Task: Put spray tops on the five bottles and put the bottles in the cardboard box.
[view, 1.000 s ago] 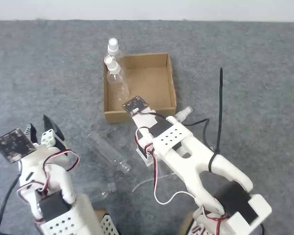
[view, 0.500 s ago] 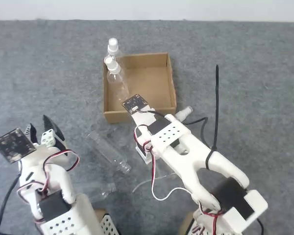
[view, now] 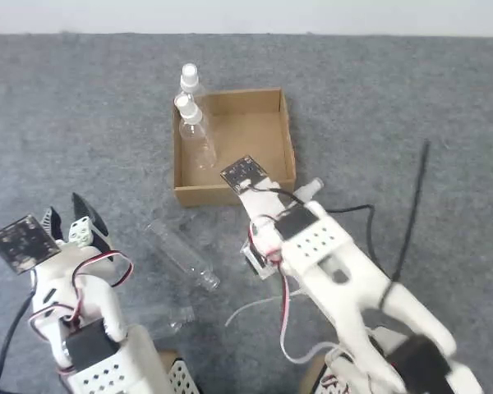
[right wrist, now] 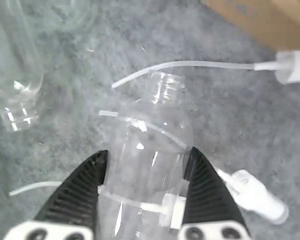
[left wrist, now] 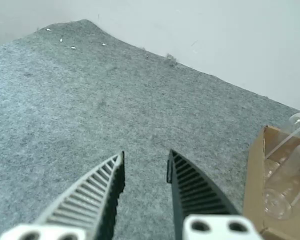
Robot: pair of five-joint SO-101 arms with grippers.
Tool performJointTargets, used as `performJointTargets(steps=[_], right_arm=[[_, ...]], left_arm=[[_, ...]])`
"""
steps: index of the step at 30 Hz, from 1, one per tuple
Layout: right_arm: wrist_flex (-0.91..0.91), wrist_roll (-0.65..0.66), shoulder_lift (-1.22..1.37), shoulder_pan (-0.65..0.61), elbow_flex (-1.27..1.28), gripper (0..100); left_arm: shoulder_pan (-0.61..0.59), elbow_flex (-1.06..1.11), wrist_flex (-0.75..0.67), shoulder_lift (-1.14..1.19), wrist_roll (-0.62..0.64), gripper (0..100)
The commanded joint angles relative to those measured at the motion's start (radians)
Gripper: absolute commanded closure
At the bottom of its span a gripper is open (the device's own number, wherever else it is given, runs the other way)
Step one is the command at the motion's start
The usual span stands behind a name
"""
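Note:
A clear bottle point(right wrist: 149, 150) without a top sits between my right gripper point(right wrist: 147, 154) fingers, which are shut on its body just in front of the cardboard box point(view: 234, 195). In the high view this gripper point(view: 260, 256) lies under its own wrist. One topped bottle point(view: 195, 135) leans inside the box. A second topped bottle point(view: 191, 80) stands just behind it. An uncapped bottle point(view: 181, 253) lies on the carpet, and another point(view: 169, 320) lies nearer the left arm. My left gripper point(left wrist: 145, 175) is open and empty at the front left point(view: 70, 215).
Loose spray tops lie near the held bottle: one with a long tube point(right wrist: 290, 67), one beside the right finger point(right wrist: 255, 196). A spray top point(view: 312, 188) rests by the box's right front corner. The neighbouring bottle's open neck point(right wrist: 15, 107) is close by. Grey carpet covers the table.
The right arm has swung to the right, carrying the gripped bottle slightly rightward in front of the box. The left arm has stayed where it was.

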Motion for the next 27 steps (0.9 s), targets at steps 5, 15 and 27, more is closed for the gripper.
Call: performJointTargets(steps=[5,15,27], right_arm=[[-0.001,-0.084,-0.377,0.124,0.095,98.9],[-0.065,-0.083,-0.664,0.232,0.226,99.1],[-0.174,-0.077,-1.038,0.348,0.422,99.2]], left_arm=[[0.002,-0.013,-0.026,-0.015,0.003,87],[0.002,-0.013,-0.026,-0.015,0.003,87],[0.092,0.007,-0.026,-0.015,-0.046,87]])
